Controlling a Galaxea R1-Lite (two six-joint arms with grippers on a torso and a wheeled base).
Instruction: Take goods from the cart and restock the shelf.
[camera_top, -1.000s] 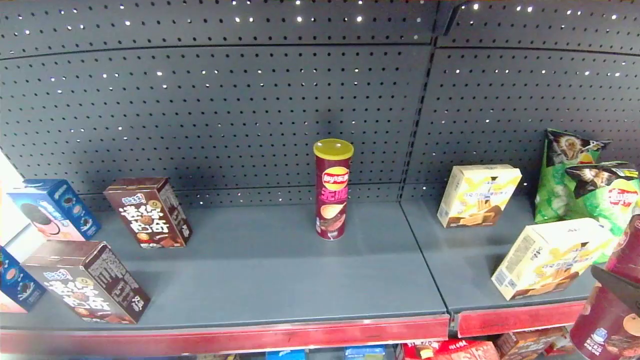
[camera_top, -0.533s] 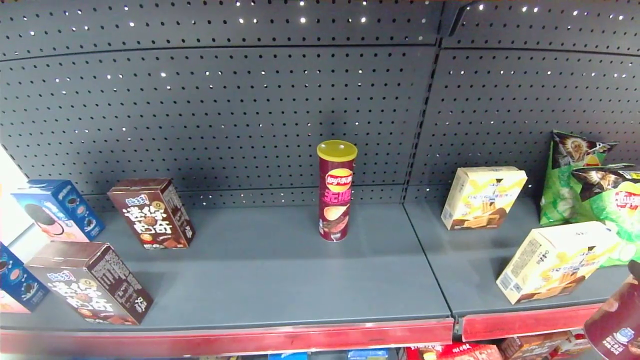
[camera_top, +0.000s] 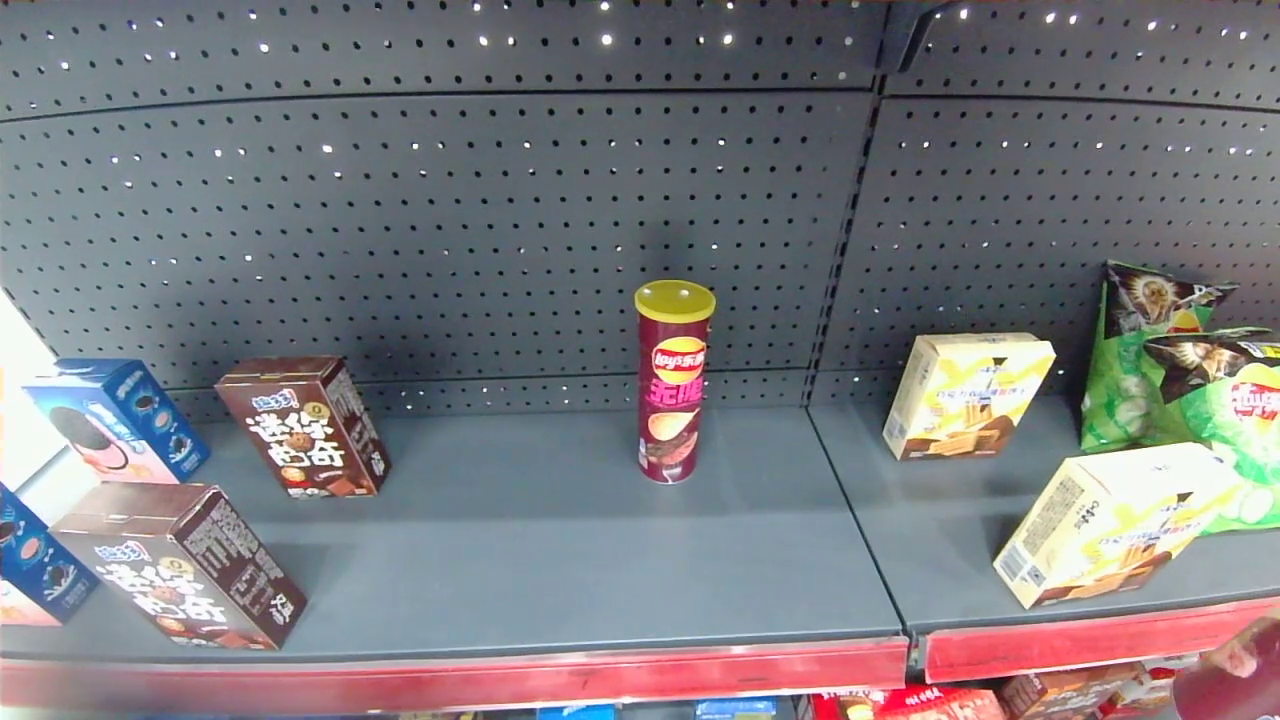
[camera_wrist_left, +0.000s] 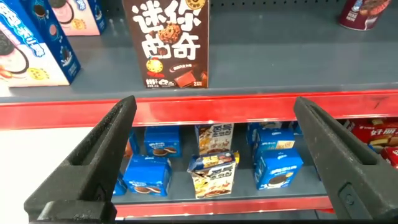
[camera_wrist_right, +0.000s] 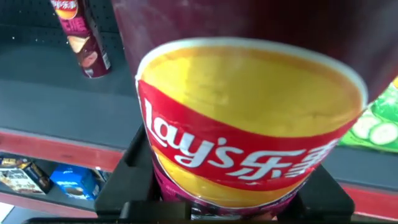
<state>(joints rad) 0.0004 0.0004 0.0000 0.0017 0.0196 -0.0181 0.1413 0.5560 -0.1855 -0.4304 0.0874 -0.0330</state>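
held can (camera_top: 1230, 690) sunk lower, now below shelf (camera_top: 600, 560) front edge, right end; right gripper (camera_wrist_right: 230, 186) clamped on it. bare shelf beside standing can (camera_top: 672, 380) lies up and leftward. left gripper (camera_wrist_left: 211, 155): jaws apart.

Wide shelf (camera_top: 520, 560) gap between brown box (camera_top: 303, 425) and upright can (camera_top: 673, 380); cream boxes (camera_top: 1110, 525) crowd right

Two brown cardboard biscuit boxes (camera_top: 305, 425), two blue cardboard biscuit boxes (camera_top: 115, 420), two pale yellow cardboard wafer boxes (camera_top: 965, 395) and two green foil crisp bags (camera_top: 1140, 360) — a pair of each. A yellow-lidded maroon cardboard crisp tube (camera_top: 675, 380) stands on the grey metal shelf (camera_top: 560, 560) and a second maroon tube (camera_top: 1235, 680) shows off its front right corner — two of that kind as well.
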